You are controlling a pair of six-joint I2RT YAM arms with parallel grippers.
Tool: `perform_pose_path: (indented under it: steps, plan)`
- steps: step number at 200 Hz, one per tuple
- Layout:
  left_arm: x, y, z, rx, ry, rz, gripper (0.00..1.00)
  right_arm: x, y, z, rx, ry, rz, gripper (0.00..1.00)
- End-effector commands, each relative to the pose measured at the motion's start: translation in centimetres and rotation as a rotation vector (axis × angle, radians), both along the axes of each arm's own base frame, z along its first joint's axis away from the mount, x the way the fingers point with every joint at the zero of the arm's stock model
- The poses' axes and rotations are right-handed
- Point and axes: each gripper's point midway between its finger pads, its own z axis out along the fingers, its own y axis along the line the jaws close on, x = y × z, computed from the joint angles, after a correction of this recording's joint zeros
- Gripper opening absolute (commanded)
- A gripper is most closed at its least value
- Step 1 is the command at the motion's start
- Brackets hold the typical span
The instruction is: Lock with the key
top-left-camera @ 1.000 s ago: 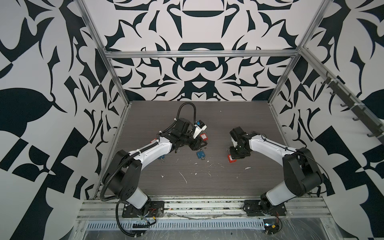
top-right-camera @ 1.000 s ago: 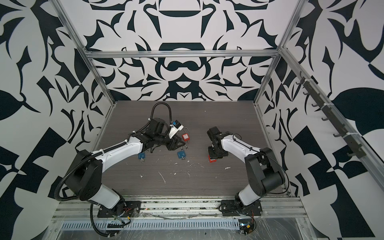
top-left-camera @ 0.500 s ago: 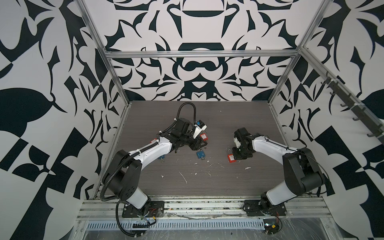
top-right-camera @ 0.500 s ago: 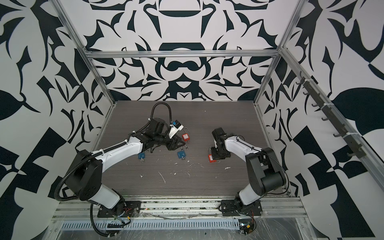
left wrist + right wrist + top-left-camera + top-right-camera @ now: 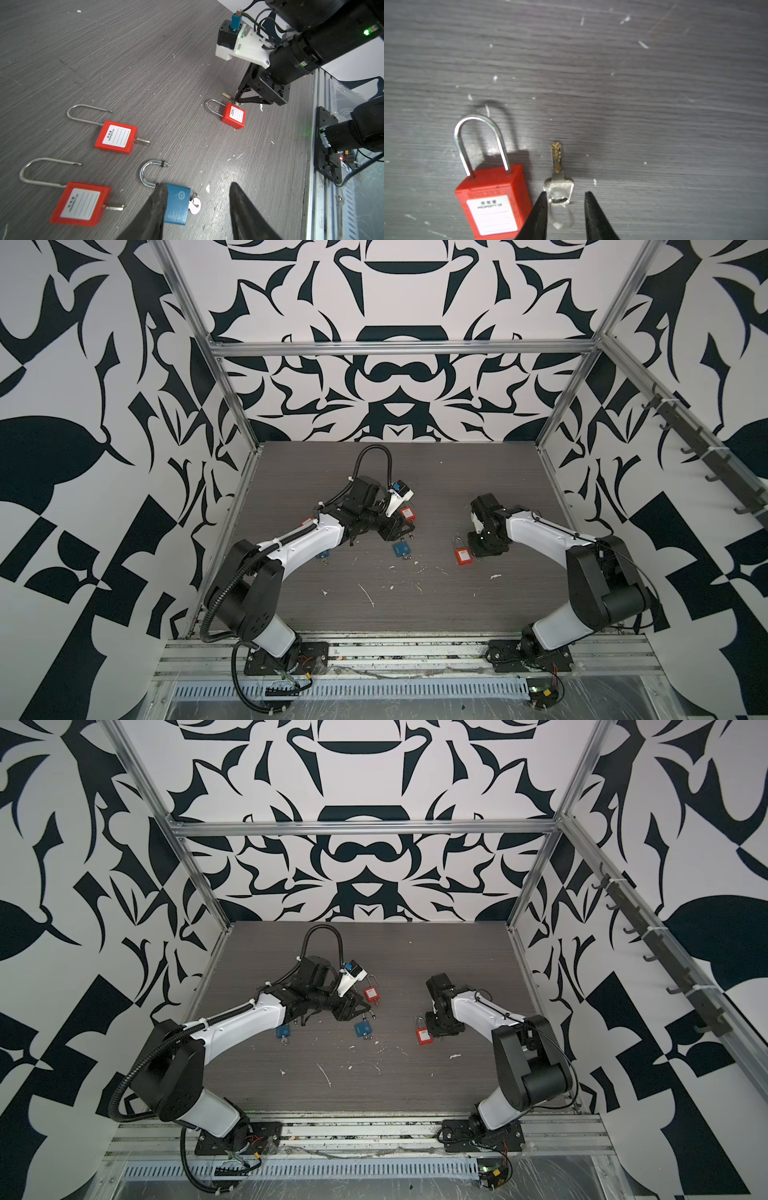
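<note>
Key (image 5: 558,166) flat on table (image 5: 654,83), just beside red padlock (image 5: 492,199). Long axis runs straight out from my right gripper (image 5: 565,194), blade pointing away. Head sits between my parted fingertips, ungrasped. Left gripper (image 5: 196,185) well apart, also spread.

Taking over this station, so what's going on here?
The right tool is down at the table, jaws open either side of the head of a loose key that lies beside a red padlock with its shackle shut; it grips nothing. The left tool hovers open over a blue padlock whose shackle is open, key inserted. Two more red padlocks lie nearby, shackles open, keys in.
</note>
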Motion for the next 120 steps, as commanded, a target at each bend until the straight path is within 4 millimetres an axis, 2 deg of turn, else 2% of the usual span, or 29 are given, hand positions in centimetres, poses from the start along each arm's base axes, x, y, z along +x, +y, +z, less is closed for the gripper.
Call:
perform_pose_path:
  steps: [1,28,59,76,95,109,120]
  plan:
    - [0.0,-0.2,0.6,-0.017,0.001,-0.002,0.51,1.0,-0.8,1.3,-0.053,-0.031,-0.011,0.35]
    - [0.1,-0.2,0.9,-0.019,-0.006,0.000,0.52,1.3,-1.1,2.6,-0.070,-0.065,0.011,0.34]
    - [0.5,0.2,0.9,-0.011,-0.020,0.041,0.52,2.0,0.0,5.1,-0.022,-0.181,0.028,0.33]
    - [0.7,0.8,1.0,-0.010,-0.038,0.072,0.53,2.1,1.8,6.3,0.059,-0.249,0.042,0.32]
    - [1.0,1.6,1.0,-0.008,-0.053,0.122,0.53,2.3,4.7,7.4,0.087,-0.338,0.129,0.33]
    - [1.4,2.4,1.3,-0.008,-0.056,0.171,0.53,2.4,6.9,7.9,0.077,-0.390,0.201,0.36]
    - [1.5,3.0,1.4,-0.007,-0.052,0.207,0.53,2.8,8.3,8.0,0.103,-0.407,0.194,0.40]
